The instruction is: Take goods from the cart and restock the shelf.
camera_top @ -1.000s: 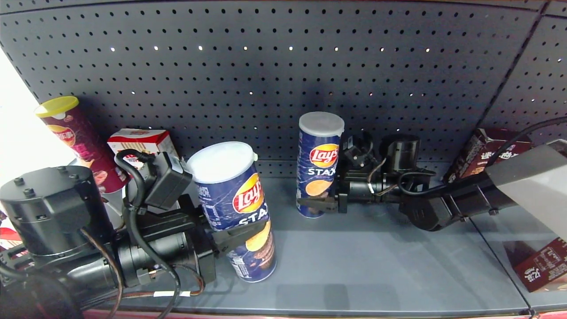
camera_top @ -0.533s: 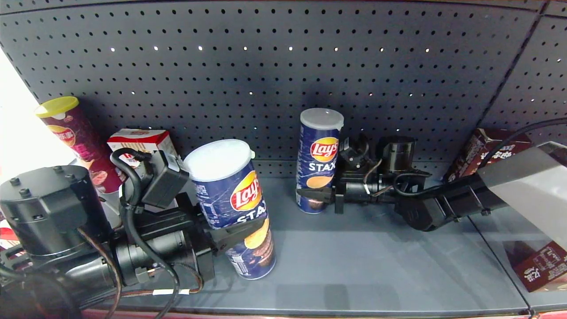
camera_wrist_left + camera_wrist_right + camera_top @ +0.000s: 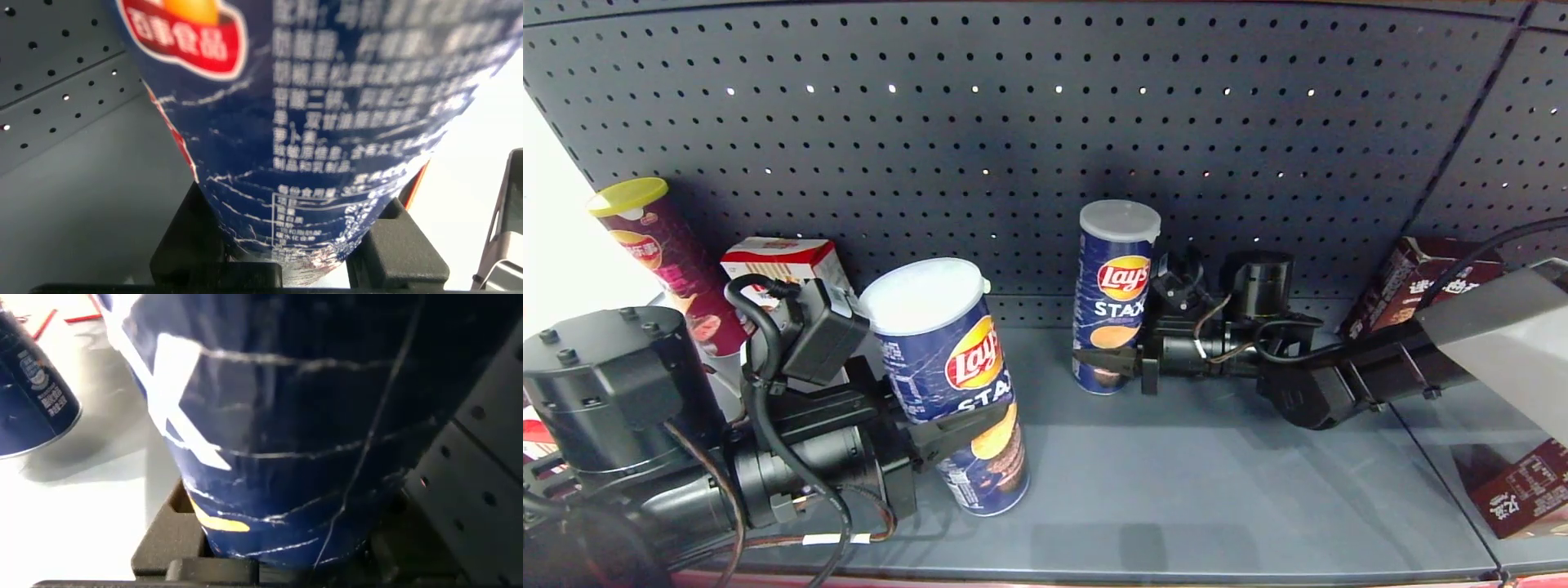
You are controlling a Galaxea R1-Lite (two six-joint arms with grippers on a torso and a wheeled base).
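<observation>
At the far left, a maroon cardboard tube with a yellow plastic lid [image 3: 658,245] stands at the back of the grey metal shelf [image 3: 1217,490]. Just beside it is a white and red cardboard box [image 3: 783,257], partly hidden behind my left arm.

My left gripper [image 3: 964,431] is closed around the tilted blue crisp tube [image 3: 939,359], a tall cardboard cylinder with a frosted plastic lid. It grips the lower half, with the foot low over the front part of the shelf; I cannot tell whether it touches. In the left wrist view the tube [image 3: 310,122] sits snug between the black fingers [image 3: 184,245].

Further right and deeper in, the upright blue crisp tube [image 3: 1115,298] of the same kind stands on the shelf near the dark perforated back panel [image 3: 1045,122]. My right gripper [image 3: 1104,363] is closed on its lower part from the right side. The right wrist view shows this tube [image 3: 310,441] close up, pressed between the fingers, with the tilted one [image 3: 33,384] farther off.

At the far right, a dark maroon carton [image 3: 1417,278] stands at the back and another maroon carton [image 3: 1519,490] lies nearer the front edge.
</observation>
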